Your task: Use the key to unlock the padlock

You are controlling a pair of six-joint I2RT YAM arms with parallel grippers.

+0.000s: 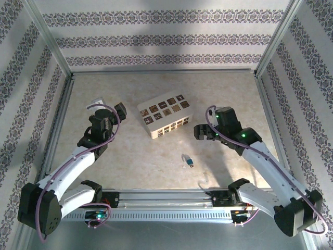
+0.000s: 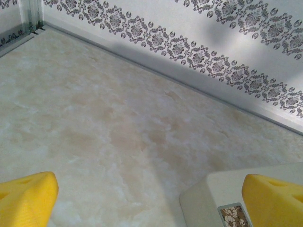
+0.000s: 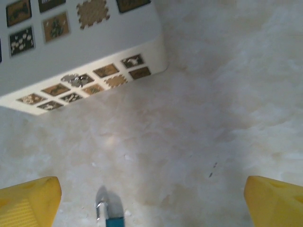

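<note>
On the pale marbled table (image 1: 130,166), seen from above, the padlock (image 1: 188,160) lies flat at about 5 o'clock from the cream box (image 1: 164,115), well apart from it and touched by nothing. Its blue body points toward the near edge and its silvery end toward the box. Whether that silvery bit includes the key is too small to tell.

The right gripper (image 1: 200,132) hangs at about 1 o'clock from the padlock and 4 o'clock from the box, clear of both. In the right wrist view its yellow fingers (image 3: 28,201) stand wide apart with nothing between them but table and the padlock lying on it. The padlock (image 3: 111,215) sits at 6 o'clock, cut by the lower edge, and the box (image 3: 80,42) is up at 11 o'clock.

The left gripper (image 1: 117,112) hovers at 9 o'clock from the box, near its end. In the left wrist view its fingers (image 2: 26,198) are also spread wide and hold nothing, and a corner of the box (image 2: 213,194) sits at 5 o'clock.
</note>
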